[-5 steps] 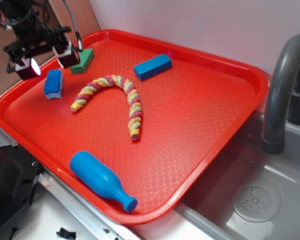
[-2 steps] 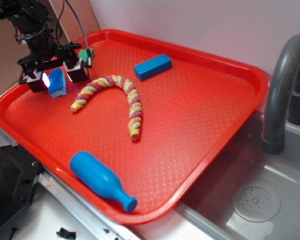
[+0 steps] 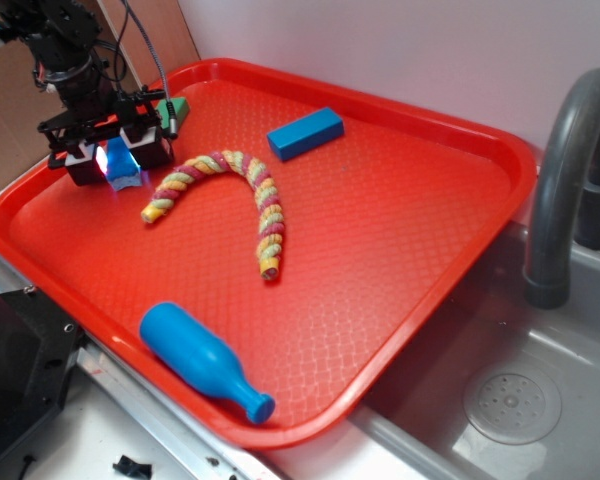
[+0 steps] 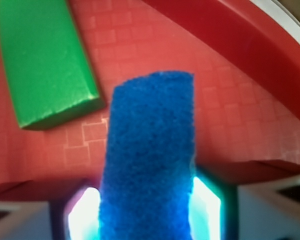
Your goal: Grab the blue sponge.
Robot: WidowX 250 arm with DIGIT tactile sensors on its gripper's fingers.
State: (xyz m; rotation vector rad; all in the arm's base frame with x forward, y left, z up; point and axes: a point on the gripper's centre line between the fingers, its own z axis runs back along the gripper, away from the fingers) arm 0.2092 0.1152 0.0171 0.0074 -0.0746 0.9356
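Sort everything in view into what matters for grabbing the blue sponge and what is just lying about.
In the job:
- blue sponge, between the fingers
- gripper, closed in on the sponge's sides

Just lying about:
- green block
- blue rectangular block
- twisted rope toy
- blue plastic bottle
- red tray, which holds them all
- sink with its grey faucet

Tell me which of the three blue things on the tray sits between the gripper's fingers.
The blue sponge, at the tray's far left corner inside the gripper. The blue block and blue bottle lie apart from it.
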